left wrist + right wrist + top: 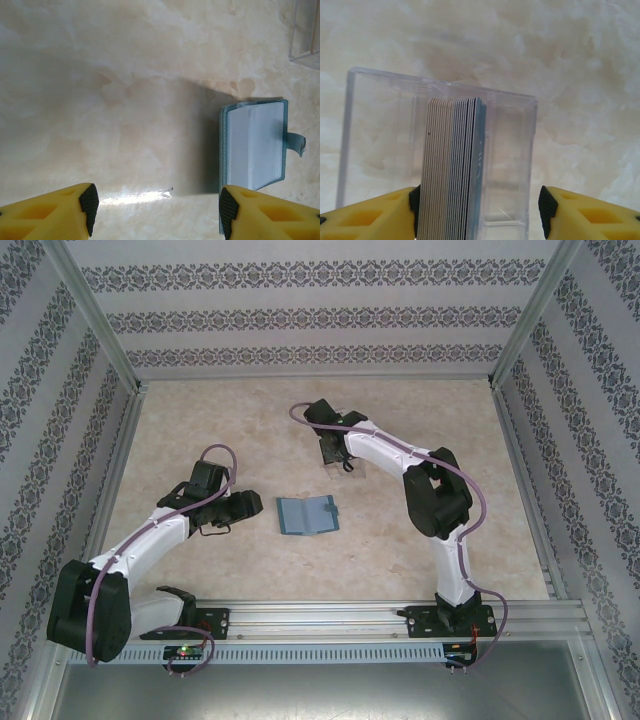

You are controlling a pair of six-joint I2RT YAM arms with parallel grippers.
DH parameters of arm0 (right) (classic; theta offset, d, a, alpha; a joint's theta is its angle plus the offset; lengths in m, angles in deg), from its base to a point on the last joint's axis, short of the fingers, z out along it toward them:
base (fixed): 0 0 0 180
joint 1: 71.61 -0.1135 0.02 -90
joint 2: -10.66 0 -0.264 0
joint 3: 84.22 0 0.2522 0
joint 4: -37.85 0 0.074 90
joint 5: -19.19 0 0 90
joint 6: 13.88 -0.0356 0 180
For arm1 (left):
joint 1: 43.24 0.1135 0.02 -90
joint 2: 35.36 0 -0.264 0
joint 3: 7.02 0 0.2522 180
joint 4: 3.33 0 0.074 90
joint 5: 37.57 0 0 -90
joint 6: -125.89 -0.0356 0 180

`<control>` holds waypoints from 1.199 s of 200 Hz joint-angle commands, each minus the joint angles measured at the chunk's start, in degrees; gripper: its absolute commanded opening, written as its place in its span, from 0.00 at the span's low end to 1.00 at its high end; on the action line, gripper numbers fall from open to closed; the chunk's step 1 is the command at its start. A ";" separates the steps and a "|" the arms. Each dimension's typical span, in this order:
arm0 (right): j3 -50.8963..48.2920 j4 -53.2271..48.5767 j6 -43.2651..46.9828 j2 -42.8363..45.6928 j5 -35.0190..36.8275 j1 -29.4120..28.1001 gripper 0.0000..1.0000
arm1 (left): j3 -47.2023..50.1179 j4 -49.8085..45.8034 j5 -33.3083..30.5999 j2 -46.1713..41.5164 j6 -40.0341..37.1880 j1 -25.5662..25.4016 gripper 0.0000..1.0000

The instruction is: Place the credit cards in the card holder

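Jaws on the left gripper [238, 508] stood spread with nothing between them, hovering low over bare table [200, 420]. From its wrist camera I saw only marbled surface in the gap. The card holder [307, 514] lay just beside that gripper, on its right, opened flat with the pale inner face up. In the left wrist view the holder's near corner sat close to the right-hand finger, not between the two. Its long axis ran roughly across the table, left to right in the overhead view. I judged the left arm the nearer one to it (handy if the holder needs steadying).

Further right and farther back, the right gripper [479, 212] was also spread and pinching nothing. It sat over the clear stand [385, 125], where the credit cards [452, 170] stood on edge, packed together as one stack. The stack's thin edges faced the wrist camera and its broad faces looked toward the two fingers, so a closing move would squeeze across the thickness. It did not sit centred in the gap. It lay hard over by the finger on the left of that picture, touching or nearly so (I could not tell which), with a wide space to the other finger. The cards were well apart from the holder, none yet in it. The right arm was plainly the nearer to them, and I reckoned the coming grasp turned on that offset.
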 commanded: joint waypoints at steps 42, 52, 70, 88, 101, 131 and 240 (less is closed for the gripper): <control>-0.75 -0.73 1.97 1.96 6.99 0.29 0.57 | -0.86 -2.34 -1.37 -0.98 -1.59 0.40 0.67; -0.71 -0.59 2.44 2.27 7.49 0.29 0.56 | -0.27 -1.79 -1.57 -1.24 -1.42 0.39 0.67; -0.50 -0.80 2.88 2.35 8.89 0.33 0.55 | -0.20 -1.77 -1.73 -1.13 -1.61 0.38 0.67; -0.38 -0.81 3.42 2.12 9.23 0.55 0.54 | -0.88 -2.77 -1.75 -1.06 -1.93 0.42 0.67; -0.16 -0.77 3.91 1.86 9.44 0.55 0.52 | -0.65 -2.60 -2.61 -1.23 -2.39 0.41 0.68; -0.31 -0.15 5.13 2.30 9.79 0.64 0.45 | -1.98 -3.45 -3.40 -0.61 -3.08 0.41 0.68; -1.34 -0.32 5.04 6.01 3.50 0.99 0.06 | -3.13 -3.05 -2.23 0.84 -3.61 0.39 0.68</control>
